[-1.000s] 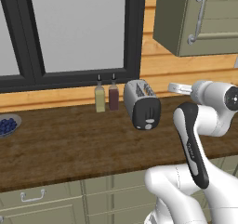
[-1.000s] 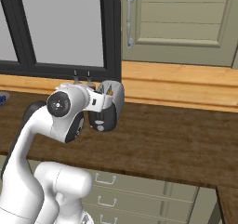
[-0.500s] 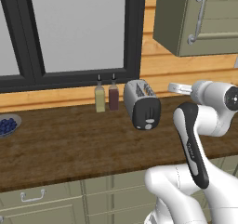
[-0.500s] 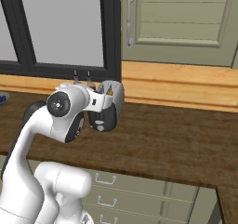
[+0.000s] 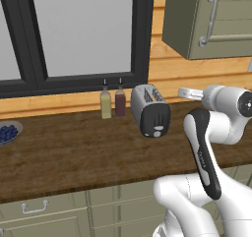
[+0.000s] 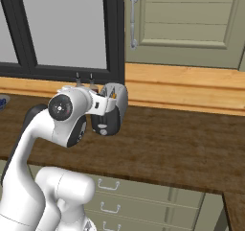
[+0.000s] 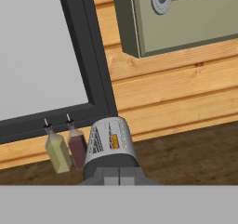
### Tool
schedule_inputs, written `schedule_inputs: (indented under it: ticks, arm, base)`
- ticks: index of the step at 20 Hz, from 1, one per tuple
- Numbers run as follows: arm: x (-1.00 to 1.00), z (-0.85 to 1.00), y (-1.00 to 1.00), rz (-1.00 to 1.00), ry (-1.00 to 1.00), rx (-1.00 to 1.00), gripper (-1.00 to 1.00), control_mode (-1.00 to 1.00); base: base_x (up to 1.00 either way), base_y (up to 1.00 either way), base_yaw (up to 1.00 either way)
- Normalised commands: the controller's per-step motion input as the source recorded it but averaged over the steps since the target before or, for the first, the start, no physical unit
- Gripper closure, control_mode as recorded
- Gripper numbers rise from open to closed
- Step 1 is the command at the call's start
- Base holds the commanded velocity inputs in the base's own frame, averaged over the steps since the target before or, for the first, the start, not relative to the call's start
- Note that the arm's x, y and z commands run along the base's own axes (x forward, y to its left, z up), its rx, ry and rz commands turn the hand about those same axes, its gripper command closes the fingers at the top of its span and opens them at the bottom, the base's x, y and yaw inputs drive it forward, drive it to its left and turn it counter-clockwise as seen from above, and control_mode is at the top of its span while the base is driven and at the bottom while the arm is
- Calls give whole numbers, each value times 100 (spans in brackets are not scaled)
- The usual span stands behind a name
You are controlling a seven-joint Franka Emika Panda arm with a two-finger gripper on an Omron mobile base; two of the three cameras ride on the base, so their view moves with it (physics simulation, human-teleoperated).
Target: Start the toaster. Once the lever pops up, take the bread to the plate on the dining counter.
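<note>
**Toaster sitting on a wooden desk, robot arm reaching toward it**

Toaster (image 5: 150, 110), small and silver with a rounded black end panel, is standing on a dark wood-grain desk (image 5: 74, 152) against a pale wood-plank wall. In the left base view it is sitting just right of centre, with its black end facing the camera. A small pale lever (image 5: 157, 133) is showing low on that black panel, at about 6 o'clock on the panel.

Just beside the toaster, at its 9 o'clock, two small bottles are standing side by side: a yellow-green bottle (image 5: 105, 104) and a dark red bottle (image 5: 120, 103). They are lining up under the black frame of a window (image 5: 74, 39). At the far 9 o'clock edge of the desk a grey bowl of blue berries (image 5: 7, 133) is resting, well apart from the toaster.

A grey-green wall cabinet (image 5: 211, 19) with a metal handle is hanging at 1 o'clock above the desk.

The white arm is rising from 5 o'clock in the left base view and bending toward the toaster. In the hand view the end effector (image 7: 120, 176) is pointing at the toaster from above its near end, with its two fingers pressed together and gripping nothing. In that view an orange-brown edge of bread (image 7: 114, 141) is showing in one of the top slots.
</note>
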Motion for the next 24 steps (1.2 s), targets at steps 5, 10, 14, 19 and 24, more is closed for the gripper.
schedule_inputs:
  ticks: [5, 10, 14, 19, 24]
  arm:
    - [0, 0, 0, 0, 0, 0, 100, -100]
    - [0, 0, 0, 0, 0, 0, 100, -100]
    - [0, 0, 0, 0, 0, 0, 100, -100]
    - [0, 0, 0, 0, 0, 0, 100, -100]
    - [0, 0, 0, 0, 0, 0, 100, -100]
  base:
    - [0, 0, 0]
    - [0, 0, 0]
    - [0, 0, 0]
    - [0, 0, 0]
    - [0, 0, 0]
